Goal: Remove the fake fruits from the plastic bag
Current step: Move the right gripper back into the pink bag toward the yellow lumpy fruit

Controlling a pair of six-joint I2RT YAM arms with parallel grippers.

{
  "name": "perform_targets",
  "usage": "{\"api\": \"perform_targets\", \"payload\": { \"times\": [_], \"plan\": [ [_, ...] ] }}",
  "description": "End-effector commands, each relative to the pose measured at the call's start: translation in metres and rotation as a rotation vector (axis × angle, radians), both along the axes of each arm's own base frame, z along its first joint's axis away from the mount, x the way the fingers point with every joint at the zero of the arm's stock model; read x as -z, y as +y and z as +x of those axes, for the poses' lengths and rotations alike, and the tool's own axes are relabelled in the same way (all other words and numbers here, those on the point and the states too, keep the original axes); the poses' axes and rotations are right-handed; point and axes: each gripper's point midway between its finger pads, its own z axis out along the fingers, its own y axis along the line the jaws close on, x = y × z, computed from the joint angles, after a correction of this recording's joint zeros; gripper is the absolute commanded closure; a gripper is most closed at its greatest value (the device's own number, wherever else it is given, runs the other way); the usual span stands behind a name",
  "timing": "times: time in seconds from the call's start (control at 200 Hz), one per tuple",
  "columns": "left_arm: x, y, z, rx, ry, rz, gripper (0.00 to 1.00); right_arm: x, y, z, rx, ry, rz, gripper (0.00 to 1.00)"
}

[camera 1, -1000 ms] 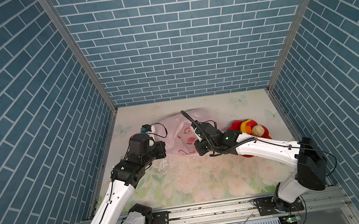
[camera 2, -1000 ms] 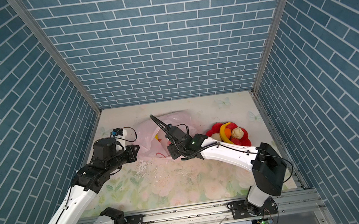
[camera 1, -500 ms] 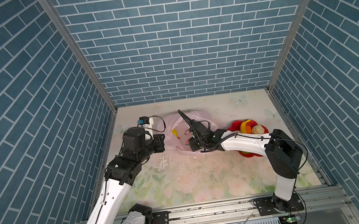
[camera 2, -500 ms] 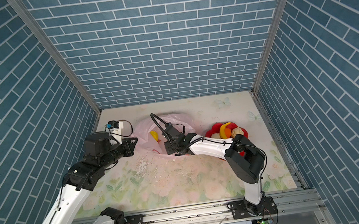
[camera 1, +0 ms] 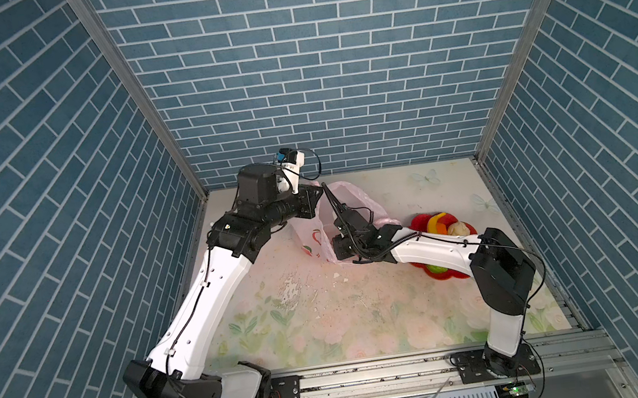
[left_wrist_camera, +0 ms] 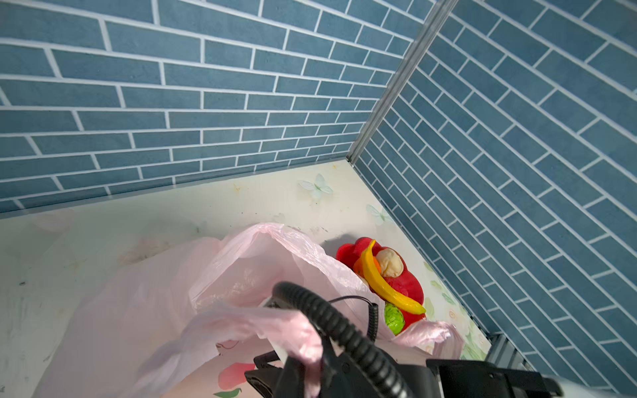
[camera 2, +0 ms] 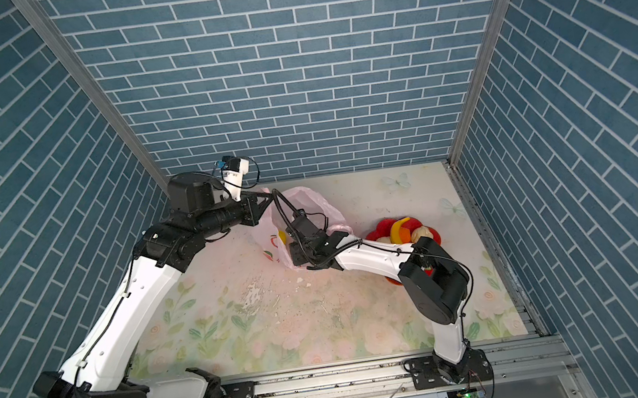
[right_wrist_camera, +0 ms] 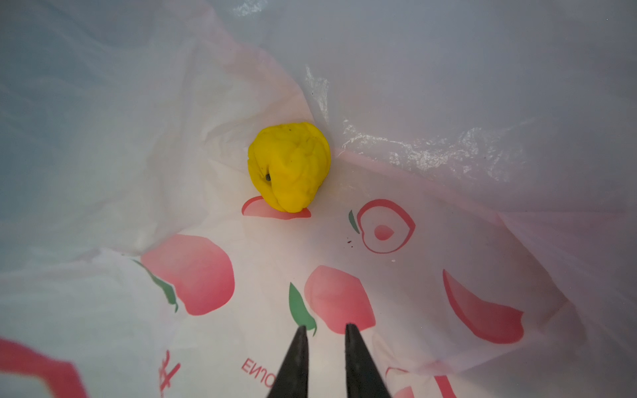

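The left claw [camera 1: 317,195] sits high in the upper middle of both top views, pinched narrowly on the top edge of the plastic bag [camera 1: 345,192]. The bag's mouth is lifted and open. Its body hangs down to the flowered surface [camera 1: 324,316], near the centre of the frame.

The right arm reaches in from the right and goes into the bag's mouth. In the right wrist view the right claw [right_wrist_camera: 324,327] shows at the lower middle. Its two dark tips are a narrow gap apart with nothing between them, and they hover over the bag's printed inside. A lumpy yellow fruit [right_wrist_camera: 289,167] lies deeper in the bag, at the centre of that view, well clear of the tips.

To the right of the bag, in the left wrist view, a red plate [left_wrist_camera: 408,287] carries a banana [left_wrist_camera: 379,281], a beige lump [left_wrist_camera: 389,263] and an orange piece [left_wrist_camera: 358,268]. A green ball [left_wrist_camera: 394,317] lies at the plate's near edge.
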Motion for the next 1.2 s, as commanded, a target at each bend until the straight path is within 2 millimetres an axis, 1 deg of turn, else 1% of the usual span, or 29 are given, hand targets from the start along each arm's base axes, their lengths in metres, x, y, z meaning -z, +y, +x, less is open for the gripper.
{"api": "perform_targets", "payload": {
  "times": [0.0, 0.06, 0.215, 0.37, 0.47, 0.585, 0.685, 0.845, 0.88, 0.99, 1.07, 1.155, 1.19],
  "plan": [
    [0.010, 0.004, -0.019, 0.032, 0.016, 0.025, 0.88, -0.004, 0.010, 0.010, 0.037, 0.007, 0.039, 0.74],
    [0.018, 0.011, -0.030, 0.025, 0.034, 0.038, 0.88, -0.003, 0.013, 0.013, 0.040, 0.007, 0.044, 0.72],
    [0.041, 0.030, -0.066, 0.019, 0.080, 0.063, 0.88, 0.004, 0.021, 0.020, 0.054, 0.010, 0.053, 0.65],
    [0.080, 0.054, -0.102, -0.024, 0.164, 0.095, 0.88, 0.012, 0.024, 0.024, 0.062, 0.005, 0.052, 0.58],
    [0.103, 0.065, -0.117, -0.063, 0.202, 0.091, 0.88, 0.018, 0.027, 0.025, 0.047, -0.006, 0.057, 0.52],
    [0.118, 0.072, -0.132, -0.078, 0.233, 0.069, 0.88, 0.018, 0.039, 0.027, 0.008, -0.025, 0.094, 0.48],
    [0.124, 0.078, -0.142, -0.083, 0.248, 0.076, 0.88, 0.019, 0.047, 0.030, -0.019, -0.037, 0.119, 0.45],
    [0.126, 0.083, -0.155, -0.069, 0.252, 0.088, 0.88, 0.024, 0.068, 0.031, -0.074, -0.037, 0.164, 0.41],
    [0.126, 0.083, -0.156, -0.066, 0.253, 0.089, 0.88, 0.024, 0.074, 0.031, -0.086, -0.036, 0.177, 0.36],
    [0.127, 0.084, -0.161, -0.060, 0.260, 0.089, 0.88, 0.023, 0.086, 0.034, -0.105, -0.044, 0.211, 0.28],
    [0.128, 0.084, -0.164, -0.057, 0.270, 0.081, 0.88, 0.022, 0.092, 0.036, -0.105, -0.054, 0.232, 0.17],
    [0.130, 0.083, -0.169, -0.047, 0.285, 0.062, 0.88, 0.023, 0.096, 0.041, -0.092, -0.051, 0.243, 0.15],
    [0.132, 0.082, -0.170, -0.046, 0.298, 0.060, 0.88, 0.019, 0.099, 0.042, -0.091, -0.054, 0.258, 0.15]
  ]
}}
